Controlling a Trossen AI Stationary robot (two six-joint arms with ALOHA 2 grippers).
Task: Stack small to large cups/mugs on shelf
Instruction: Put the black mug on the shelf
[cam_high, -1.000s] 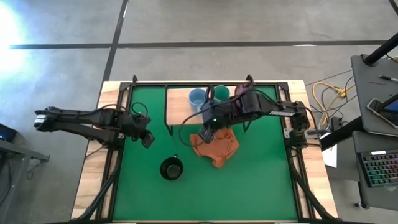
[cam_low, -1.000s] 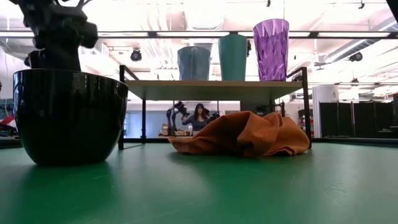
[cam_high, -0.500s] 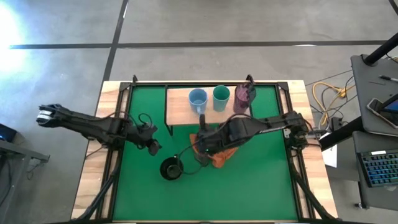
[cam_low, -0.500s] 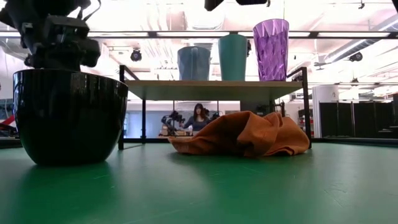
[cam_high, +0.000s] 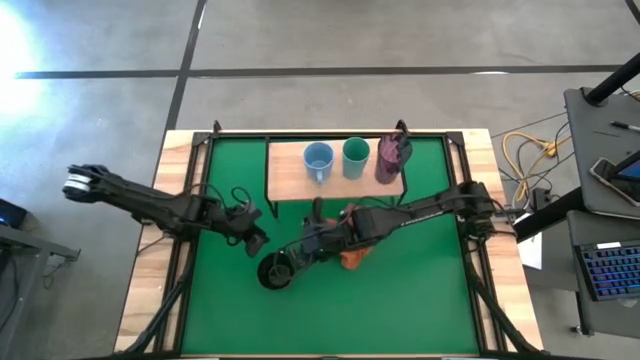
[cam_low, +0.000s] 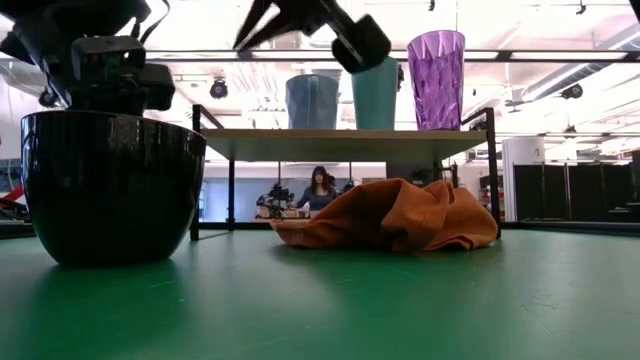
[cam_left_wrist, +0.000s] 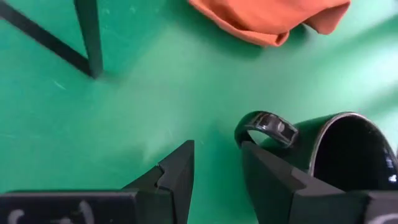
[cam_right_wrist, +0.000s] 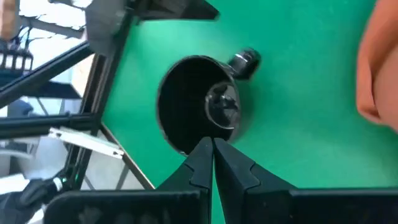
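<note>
The squat black mug (cam_high: 272, 274) stands on its base on the green mat, near the left in the low view (cam_low: 110, 185). The light blue mug (cam_high: 318, 158), the teal-green cup (cam_high: 355, 152) and the purple cup (cam_high: 392, 157) stand upright in a row on the wooden shelf (cam_high: 290, 170). My left gripper (cam_high: 257, 242) is open and low beside the black mug (cam_left_wrist: 348, 149). Its fingers (cam_left_wrist: 255, 155) stand close to the mug's handle (cam_left_wrist: 267, 124), apparently apart from it. My right gripper (cam_right_wrist: 211, 146) is shut and hovers above the mug's mouth (cam_right_wrist: 199, 102), high above it in the low view (cam_low: 262, 22).
A crumpled orange cloth (cam_low: 395, 215) lies on the mat in front of the shelf, partly under my right arm (cam_high: 400, 212). The shelf's black legs (cam_left_wrist: 90, 37) stand just beyond my left gripper. Bare green mat (cam_high: 400, 310) stretches toward the near edge.
My right gripper has drawn back from the shelf and swung over the orange cloth toward the near left, ending above the black mug. My left gripper has moved right and nearer, up to the mug's handle side. The cups on the shelf have stayed put.
</note>
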